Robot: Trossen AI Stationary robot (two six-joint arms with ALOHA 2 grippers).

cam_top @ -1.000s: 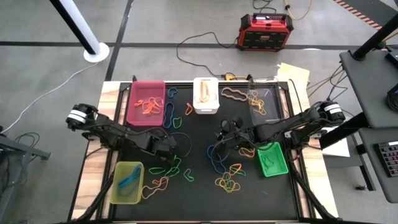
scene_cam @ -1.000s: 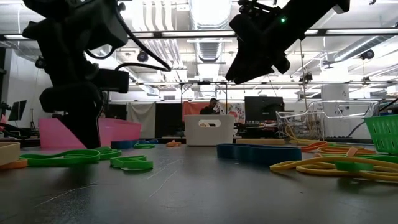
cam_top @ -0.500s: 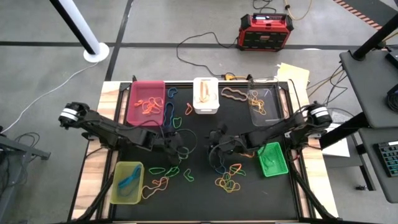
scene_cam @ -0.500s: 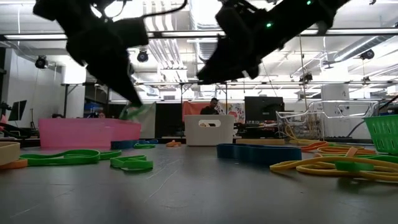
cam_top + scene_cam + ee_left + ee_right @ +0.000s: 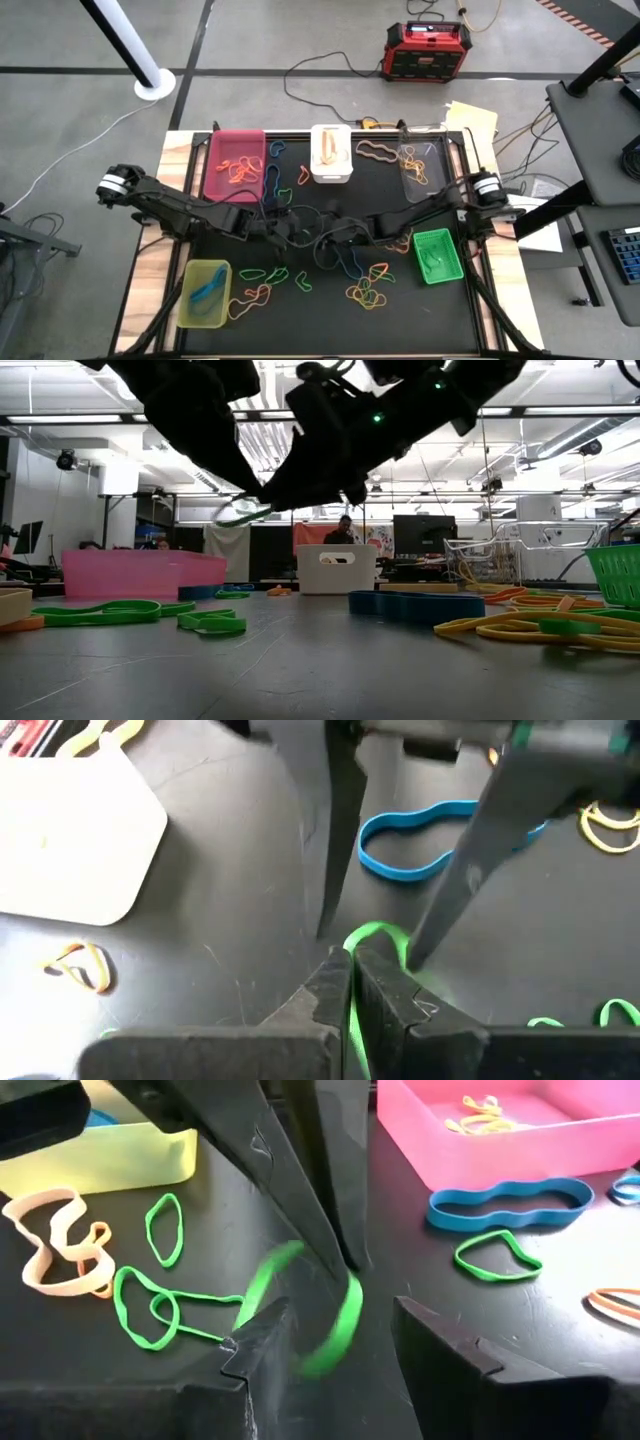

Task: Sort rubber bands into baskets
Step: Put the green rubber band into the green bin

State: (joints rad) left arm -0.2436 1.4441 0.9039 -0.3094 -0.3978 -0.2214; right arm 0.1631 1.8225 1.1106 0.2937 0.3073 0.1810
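My left gripper (image 5: 350,955) is shut on a green rubber band (image 5: 335,1320) and holds it above the middle of the black mat (image 5: 300,232). My right gripper (image 5: 338,1312) is open and faces it from the table's right. Its fingers (image 5: 335,850) stand on either side of the band's free loop; whether they touch it I cannot tell. Many more rubber bands (image 5: 365,290) lie loose on the mat. The baskets are pink (image 5: 215,178), white (image 5: 331,170), clear (image 5: 420,180), bright green (image 5: 437,270) and yellow-green (image 5: 205,310). My left gripper pinches the green rubber band between its two fingertips, with a short loop (image 5: 370,933) sticking out past them. The fingers slant downward from the table's left. The band is lifted clear of the mat (image 5: 243,513).
Blue bands (image 5: 410,840) and green bands (image 5: 150,1305) lie on the mat below the two grippers. A red-and-black power box (image 5: 424,50) and cables lie on the floor beyond the far edge. The two arms almost meet over the mat's middle.
My left gripper has risen from the mat with the green band, which now hangs clear of the table. My right gripper has moved toward the table's left and slightly down, up to the left gripper, staying open.
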